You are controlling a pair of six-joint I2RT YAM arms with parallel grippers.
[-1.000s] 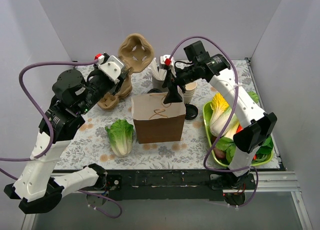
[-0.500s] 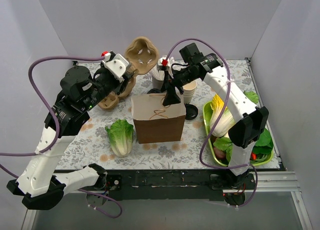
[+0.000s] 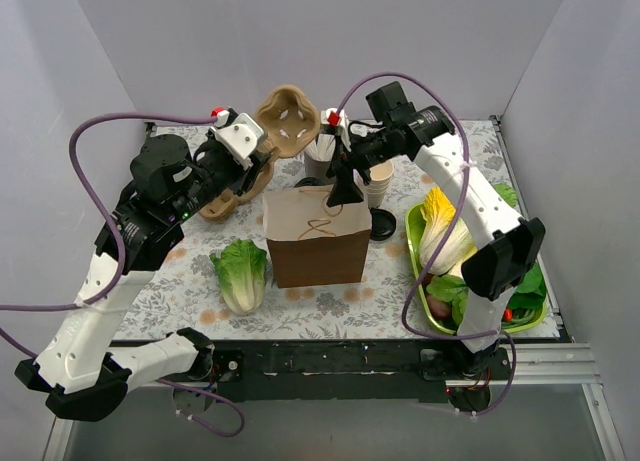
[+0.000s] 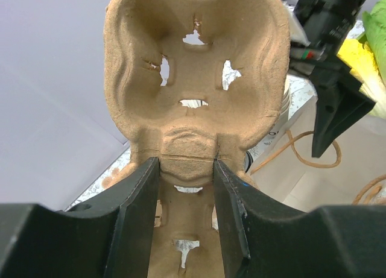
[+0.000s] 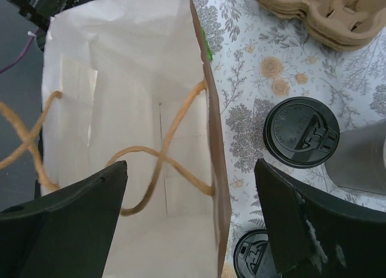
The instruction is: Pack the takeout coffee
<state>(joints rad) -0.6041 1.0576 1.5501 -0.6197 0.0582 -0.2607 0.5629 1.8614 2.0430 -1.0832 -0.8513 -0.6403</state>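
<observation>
My left arm has swung the pulp cup carrier (image 3: 290, 116) rightward, nearer the brown paper bag (image 3: 315, 246). The left gripper (image 4: 187, 169) is clamped on the carrier's middle bridge. My right gripper (image 5: 190, 169) hangs over the bag's open mouth, jaws spread wide and holding nothing. A black cup lid lies just beyond the bag's far side, beside a grey cup (image 5: 359, 157).

Bright, even light with soft shadows; wrist-view foregrounds are slightly blurred.
</observation>
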